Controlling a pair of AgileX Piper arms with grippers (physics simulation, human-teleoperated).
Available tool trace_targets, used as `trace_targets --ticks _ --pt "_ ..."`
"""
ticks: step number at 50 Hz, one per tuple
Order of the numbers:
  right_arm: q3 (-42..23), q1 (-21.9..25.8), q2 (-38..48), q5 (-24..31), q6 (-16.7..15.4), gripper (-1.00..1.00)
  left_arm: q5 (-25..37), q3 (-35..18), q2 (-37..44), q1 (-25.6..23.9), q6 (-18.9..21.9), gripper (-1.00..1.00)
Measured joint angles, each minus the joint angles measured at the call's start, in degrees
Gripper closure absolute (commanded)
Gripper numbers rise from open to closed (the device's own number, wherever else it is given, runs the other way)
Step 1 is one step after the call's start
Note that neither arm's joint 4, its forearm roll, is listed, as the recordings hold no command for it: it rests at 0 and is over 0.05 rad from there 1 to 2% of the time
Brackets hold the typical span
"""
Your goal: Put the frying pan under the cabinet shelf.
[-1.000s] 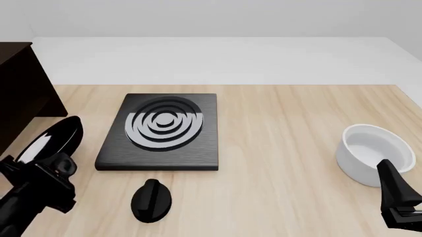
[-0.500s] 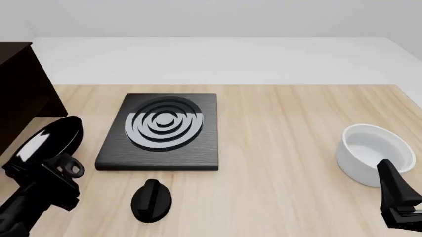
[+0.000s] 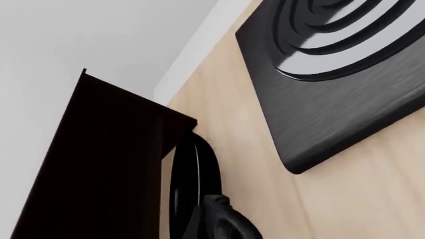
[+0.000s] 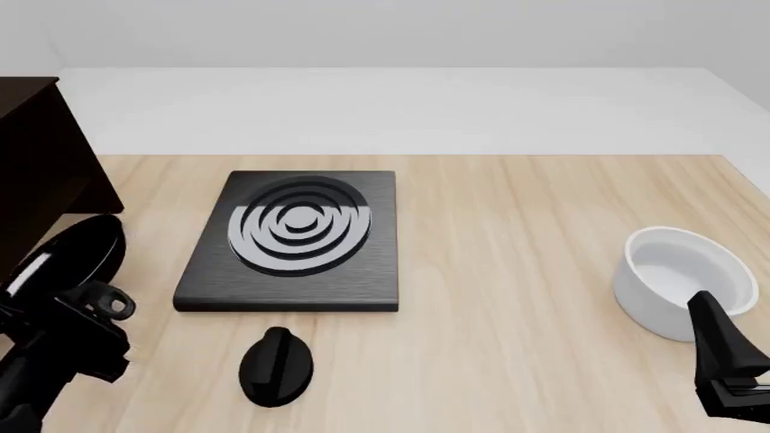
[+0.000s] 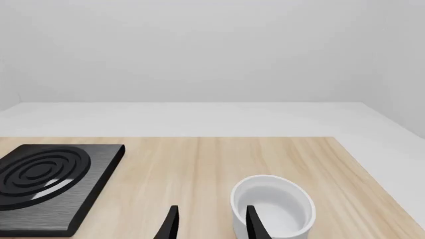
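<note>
The frying pan [image 4: 67, 257] is black and glossy and stands tilted on edge at the table's left, close beside the dark brown cabinet shelf [image 4: 36, 171]. My left gripper [image 4: 82, 317] is shut on its handle, whose loop end shows beside the gripper. In the left wrist view the frying pan [image 3: 192, 181] is seen edge-on next to the cabinet shelf's side panel [image 3: 99, 164], just past my left gripper [image 3: 222, 221]. My right gripper [image 4: 722, 347] is open and empty at the front right; its fingers [image 5: 171, 224] stand apart.
A black square plate with grey rings [image 4: 295, 239] lies left of the table's middle, also in the left wrist view [image 3: 339, 74]. A black oval knob-like object [image 4: 277, 365] lies in front of it. A white bowl [image 4: 680, 280] stands by my right gripper, also in the right wrist view [image 5: 272, 206].
My left gripper has carried the frying pan leftward, closer to the cabinet shelf. The right arm has not moved.
</note>
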Motion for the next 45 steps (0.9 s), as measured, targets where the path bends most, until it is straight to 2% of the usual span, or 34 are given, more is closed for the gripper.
trace_targets --ticks 21,45 --pt "0.0 0.0 0.0 0.0 0.0 -1.0 -3.41 -0.46 3.91 1.89 0.8 1.0" --pt "0.0 0.0 0.0 0.0 0.0 -1.0 -3.46 -3.13 7.74 5.11 1.78 1.0"
